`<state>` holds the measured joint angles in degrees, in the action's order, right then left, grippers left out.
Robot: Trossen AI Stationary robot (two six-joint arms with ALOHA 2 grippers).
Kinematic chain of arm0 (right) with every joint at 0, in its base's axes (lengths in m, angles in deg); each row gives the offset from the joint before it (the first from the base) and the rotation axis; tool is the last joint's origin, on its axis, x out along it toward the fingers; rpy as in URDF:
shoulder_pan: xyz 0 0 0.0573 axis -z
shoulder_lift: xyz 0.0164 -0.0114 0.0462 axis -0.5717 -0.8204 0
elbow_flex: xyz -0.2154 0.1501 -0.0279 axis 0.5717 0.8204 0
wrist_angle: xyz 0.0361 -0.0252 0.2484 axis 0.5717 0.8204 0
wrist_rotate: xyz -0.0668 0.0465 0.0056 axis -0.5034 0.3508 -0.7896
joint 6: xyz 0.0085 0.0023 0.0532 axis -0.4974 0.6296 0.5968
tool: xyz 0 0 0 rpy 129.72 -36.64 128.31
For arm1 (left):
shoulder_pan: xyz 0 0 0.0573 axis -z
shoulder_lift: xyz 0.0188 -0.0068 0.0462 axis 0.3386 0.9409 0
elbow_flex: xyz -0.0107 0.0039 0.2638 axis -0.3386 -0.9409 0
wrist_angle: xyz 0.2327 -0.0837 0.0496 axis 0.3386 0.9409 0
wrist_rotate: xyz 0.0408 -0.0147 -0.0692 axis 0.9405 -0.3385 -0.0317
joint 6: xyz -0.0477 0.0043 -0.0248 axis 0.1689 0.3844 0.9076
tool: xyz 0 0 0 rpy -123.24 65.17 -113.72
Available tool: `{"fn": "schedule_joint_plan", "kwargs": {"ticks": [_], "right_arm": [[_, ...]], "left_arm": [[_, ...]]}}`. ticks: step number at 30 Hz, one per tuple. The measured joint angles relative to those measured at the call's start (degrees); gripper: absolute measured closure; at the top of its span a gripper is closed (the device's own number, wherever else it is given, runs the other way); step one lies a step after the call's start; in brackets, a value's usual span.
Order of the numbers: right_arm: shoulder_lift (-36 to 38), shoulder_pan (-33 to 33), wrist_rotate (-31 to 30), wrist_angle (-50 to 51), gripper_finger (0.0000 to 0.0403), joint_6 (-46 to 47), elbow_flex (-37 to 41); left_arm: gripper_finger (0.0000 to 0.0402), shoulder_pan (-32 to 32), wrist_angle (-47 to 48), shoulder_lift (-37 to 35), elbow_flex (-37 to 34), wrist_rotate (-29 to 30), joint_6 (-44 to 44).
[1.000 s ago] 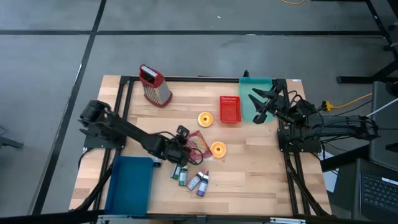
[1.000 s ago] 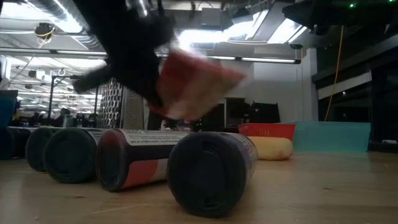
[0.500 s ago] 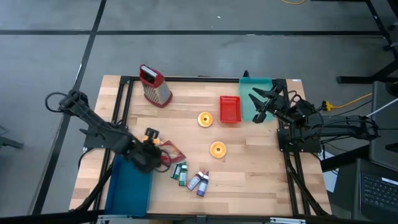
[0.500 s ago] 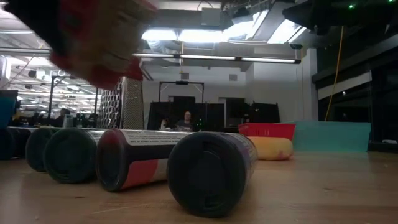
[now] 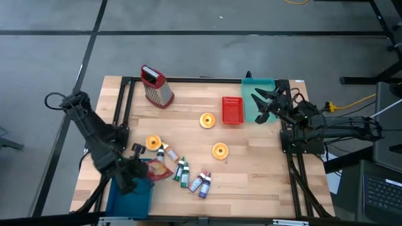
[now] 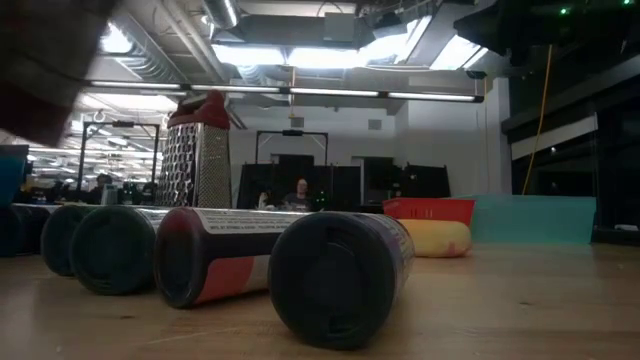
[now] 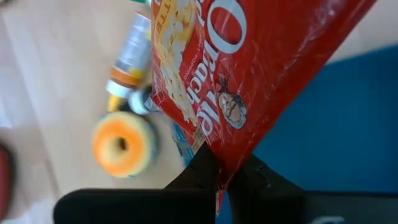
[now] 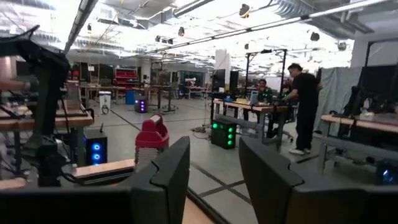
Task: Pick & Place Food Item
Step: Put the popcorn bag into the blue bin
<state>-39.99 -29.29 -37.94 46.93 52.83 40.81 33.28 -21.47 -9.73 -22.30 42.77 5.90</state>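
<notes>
Holding a red snack bag by one pinched edge, the left gripper hangs over the blue bin at the desk's near left corner. Its fingers are clenched tight on the film, and the bag dangles out past them, partly above the bin and partly above bare wood.

The right gripper waits well apart by the teal bin, grasping nothing, its fingers parted with only the room showing between them.

What worries me is that thin pinch. The bag is light, slick and floppy, so it may slip out early or swing as the arm moves. If it is let go where it hangs now, part of it looks likely to drape over the bin's rim or slide onto the desk. Just beside the bin lie a donut and a cluster of small bottles; a low sweep of the bag could set the bottles rolling.
</notes>
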Motion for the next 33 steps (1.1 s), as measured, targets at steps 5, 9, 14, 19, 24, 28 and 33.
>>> {"fn": "schedule_joint_plan", "kwargs": {"ticks": [5, 9, 14, 19, 24, 28, 33], "right_arm": [[-1.95, -0.08, 2.73, 1.21, 0.0261, 4.98, 0.0], [-4.55, -0.07, 4.0, 1.24, 0.0261, 8.65, 0.02], [-8.43, -0.07, 4.65, 0.92, 0.0261, 12.93, 0.02], [-12.99, -0.17, 4.66, -3.5, 0.0261, 14.74, 0.02], [-17.03, -0.77, 4.64, -9.15, 0.0261, 14.74, 0.02], [-18.49, -1.27, 4.64, -10.9, 0.0261, 14.74, 0.02], [-18.72, -1.36, 4.62, -11.32, 0.0261, 14.74, 0.02]], "left_arm": [[0.0395, 6.04, 0.0, -0.01, 0.0, -0.6, 5.68], [0.0395, 9.81, 0.03, 0.0, 0.0, -0.58, 7.57], [0.0394, 13.25, -0.41, -0.02, -2.9, -1.16, 9.01], [0.0394, 17.67, -2.45, -0.02, -8.5, -1.61, 12.17], [0.0394, 20.8, -5.33, -0.19, -12.37, 0.49, 15.11], [0.0394, 21.29, -5.25, -0.17, -14.46, 1.71, 15.56], [0.0394, 21.29, -5.32, -0.17, -15.93, 0.88, 15.17]]}}
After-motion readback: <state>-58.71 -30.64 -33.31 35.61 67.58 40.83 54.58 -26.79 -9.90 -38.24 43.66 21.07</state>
